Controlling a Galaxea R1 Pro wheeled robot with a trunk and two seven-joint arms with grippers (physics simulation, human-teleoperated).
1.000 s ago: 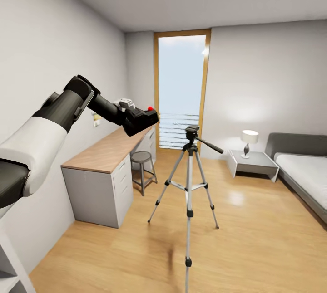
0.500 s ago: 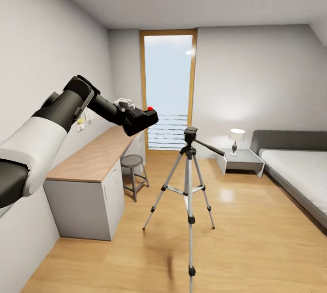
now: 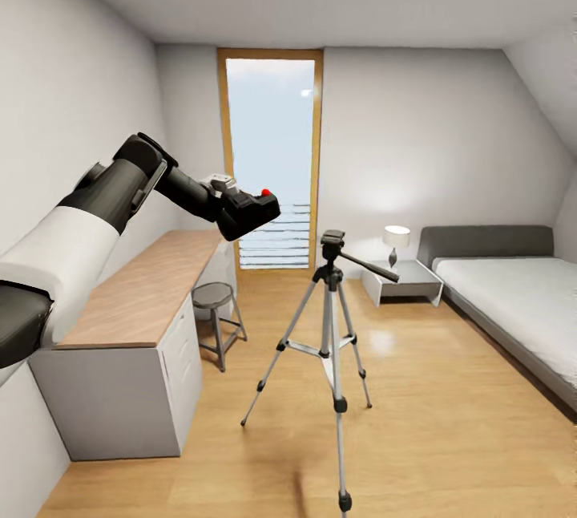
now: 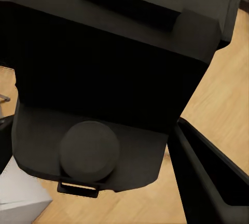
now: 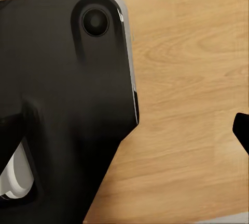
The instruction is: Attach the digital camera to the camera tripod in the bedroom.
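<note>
The left gripper's [image 3: 250, 213] fingers are clamped on the digital camera [image 3: 255, 211], a boxy black body with a red button on top, held in the air at the end of the raised left arm, above the far end of the desk [image 3: 140, 301] and up and to the left of the tripod head. In the left wrist view the camera [image 4: 111, 78] is a dark block close to the lens, with a finger [image 4: 207, 180] on either side of it. For the right gripper, the right wrist view offers a black housing over wood floor [image 5: 192, 104] and a dark tip at the frame edge, so whether its fingers are apart or together cannot be told.

By count: one camera tripod [image 3: 330, 333] on three silver legs, standing on the floor in the middle of the bedroom, its pan handle pointing toward the bed; one wood-topped desk along the left wall; one round stool [image 3: 211, 297] beside it; one tall wood-framed window [image 3: 271, 161]; one nightstand [image 3: 401, 281] carrying one lamp [image 3: 395, 239]; one grey bed [image 3: 513, 301] at right.

Against the frame half a second ago, the whole room has slid leftward in the picture, which is the camera turning: the sloped ceiling at right and more of the bed are now in view. The arm and the camera sit at the same place in the frame.
</note>
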